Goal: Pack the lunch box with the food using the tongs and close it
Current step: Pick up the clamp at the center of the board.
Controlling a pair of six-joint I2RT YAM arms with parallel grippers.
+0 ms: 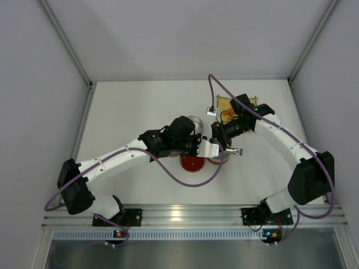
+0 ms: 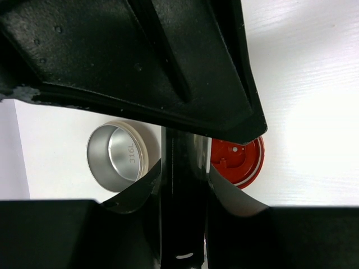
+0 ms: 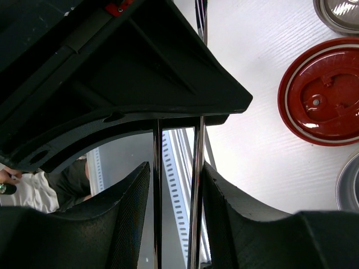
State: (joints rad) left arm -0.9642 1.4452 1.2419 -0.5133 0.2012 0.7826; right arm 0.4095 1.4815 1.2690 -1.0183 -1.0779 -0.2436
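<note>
The slim silver tongs (image 1: 236,151) hang in the air at the table's middle, with both grippers on them. My right gripper (image 3: 176,168) has the two thin arms (image 3: 196,168) between its fingers, each arm against a pad. My left gripper (image 2: 184,168) is shut on a dark flat strip (image 2: 182,196), which is the tongs seen edge-on. In the top view the left gripper (image 1: 216,148) and right gripper (image 1: 224,140) meet nose to nose. Below them lie the lunch box's open round steel container (image 2: 118,157) and its red lid (image 2: 238,162), inner side up. The food is partly hidden.
The yellow woven mat (image 1: 224,102) lies at the back right, mostly covered by the right arm. A second steel rim (image 3: 350,188) shows next to the red lid (image 3: 322,92). A purple cable (image 1: 185,179) loops over the table's front.
</note>
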